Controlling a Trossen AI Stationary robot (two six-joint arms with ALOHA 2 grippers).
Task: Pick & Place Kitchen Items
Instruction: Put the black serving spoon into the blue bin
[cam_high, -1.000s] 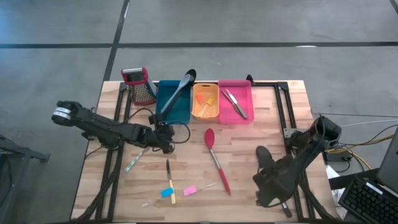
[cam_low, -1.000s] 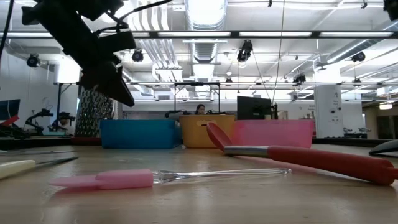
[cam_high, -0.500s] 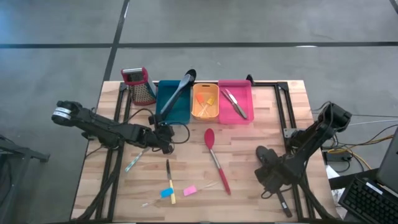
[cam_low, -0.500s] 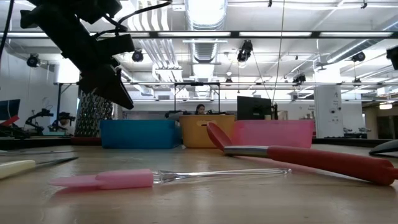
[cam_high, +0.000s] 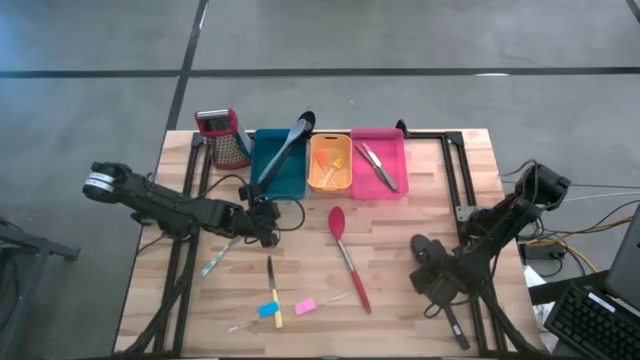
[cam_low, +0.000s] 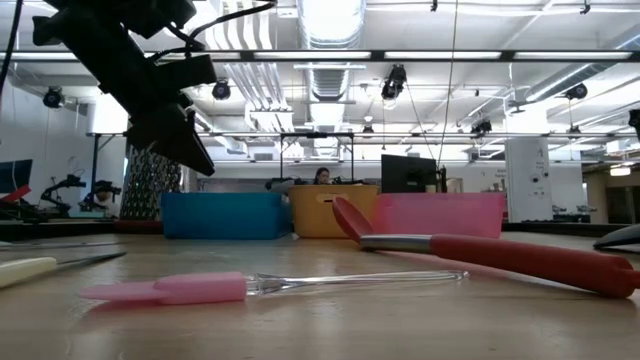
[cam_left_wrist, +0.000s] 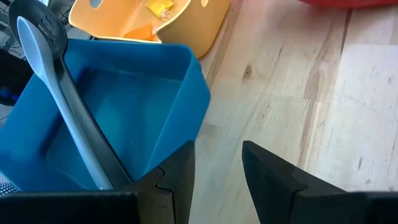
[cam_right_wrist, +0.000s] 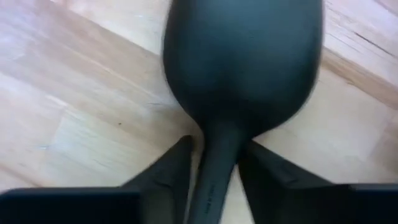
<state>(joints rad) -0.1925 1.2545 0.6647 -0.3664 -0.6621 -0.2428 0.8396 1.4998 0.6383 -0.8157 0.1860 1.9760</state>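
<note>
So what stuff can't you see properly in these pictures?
- Black spoon, right wrist view: its handle runs between the right gripper fingers; the picture's edge cuts it off.
- Teal bin, left wrist view: the left gripper, jaws apart and empty, hides its near corner.
- Tiny orange and yellow pieces in the orange bin, high view: too small to name.
- Person, low view: mostly behind the orange bin.

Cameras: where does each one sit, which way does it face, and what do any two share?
High: overhead, straight down; both arms, red spoon.
Low: table level, facing the bins; one arm upper left.
Left wrist: past open fingers toward teal bin.
Right wrist: fingers closing on black spoon.
Shared: red spoon in high and low.
</note>
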